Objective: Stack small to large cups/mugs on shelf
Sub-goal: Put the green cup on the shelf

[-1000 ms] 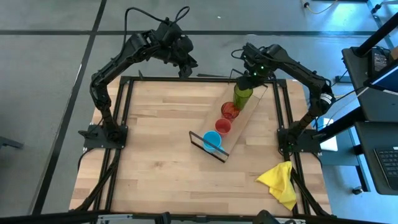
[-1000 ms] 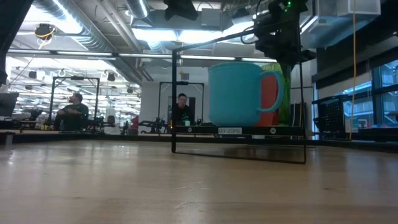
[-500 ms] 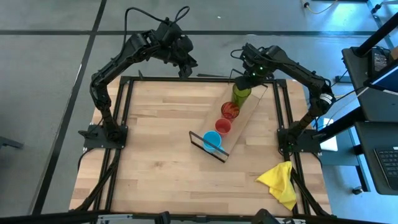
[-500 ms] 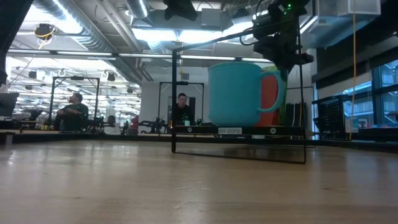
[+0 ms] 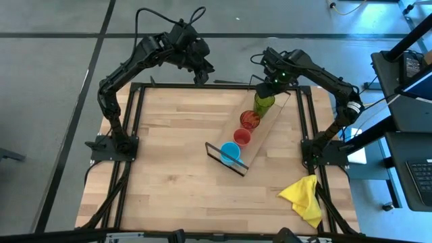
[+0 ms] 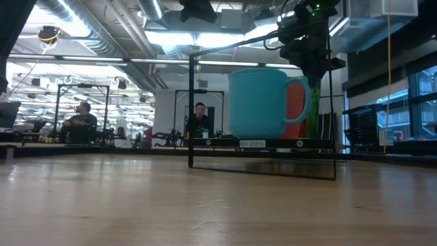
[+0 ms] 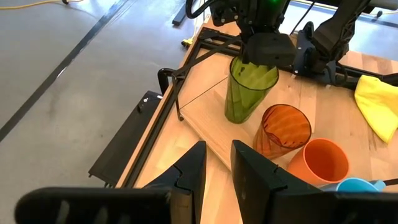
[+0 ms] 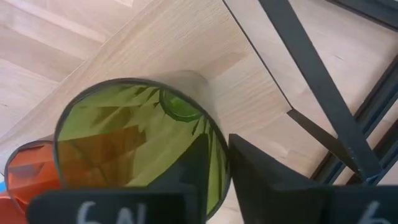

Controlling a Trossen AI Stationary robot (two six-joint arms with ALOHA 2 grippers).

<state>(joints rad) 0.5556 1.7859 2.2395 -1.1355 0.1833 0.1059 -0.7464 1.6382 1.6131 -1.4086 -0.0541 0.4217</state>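
The right claw (image 5: 268,86) is opening at the rim of the tall green translucent tumbler (image 5: 262,104), standing at the far end of the light-wood plank shelf (image 5: 272,116). Best release straight upward, without tipping it. The left claw (image 5: 200,73) waits, nearly closed and empty, beyond the bench's far edge.

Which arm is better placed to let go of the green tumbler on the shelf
Right. The right gripper is already opening at the green tumbler's rim, with the tumbler at the shelf's far end. The left gripper hangs beyond the table's back edge, away from the cups.
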